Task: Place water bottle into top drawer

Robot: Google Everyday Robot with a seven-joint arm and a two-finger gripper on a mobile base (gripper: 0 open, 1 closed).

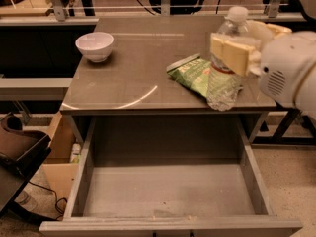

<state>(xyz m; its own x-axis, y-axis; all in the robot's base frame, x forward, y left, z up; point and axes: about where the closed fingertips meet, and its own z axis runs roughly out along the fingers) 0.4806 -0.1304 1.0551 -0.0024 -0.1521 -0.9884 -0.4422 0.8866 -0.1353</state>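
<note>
The water bottle (224, 78) is a clear ribbed plastic bottle with a white cap, tilted a little and held above the right part of the grey table. My gripper (239, 48) comes in from the right on a bulky white arm and is shut on the bottle's upper half, one cream finger pad (229, 54) lying across its label. Below the tabletop the top drawer (168, 189) stands pulled out toward the camera, wide and shallow, its flat grey bottom bare. The bottle's base hangs over the table's front right area, behind the drawer's opening.
A green snack bag (190, 73) lies on the table just left of the bottle. A white bowl (95, 46) sits at the back left corner. A cardboard box (59, 157) and a dark object stand on the floor to the left of the drawer.
</note>
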